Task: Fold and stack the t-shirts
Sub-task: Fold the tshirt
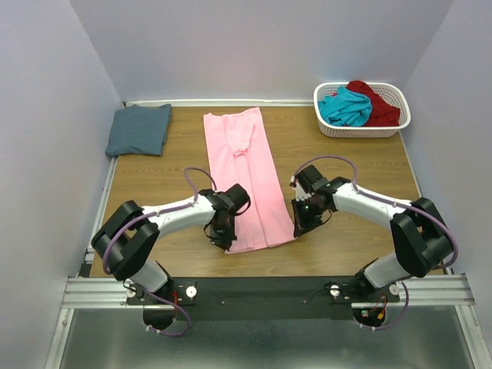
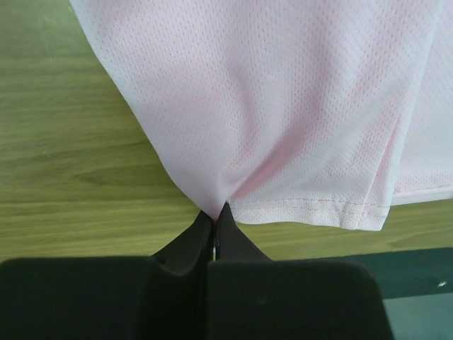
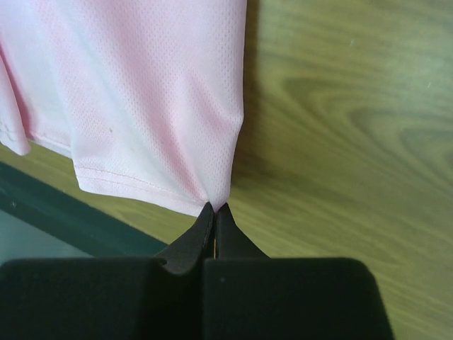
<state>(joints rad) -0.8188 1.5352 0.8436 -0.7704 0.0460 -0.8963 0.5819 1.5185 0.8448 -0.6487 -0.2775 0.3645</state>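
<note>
Closed left gripper (image 2: 214, 216), right gripper (image 3: 214, 210) pinch pink t-shirt (image 1: 247, 165) corners

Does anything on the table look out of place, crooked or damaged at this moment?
Nothing is spilled or damaged. Only the light pink t-shirt looks slightly untidy: its long folded strip lies at a slant on the table, and the cloth is bunched into a wrinkle near its middle.
</note>
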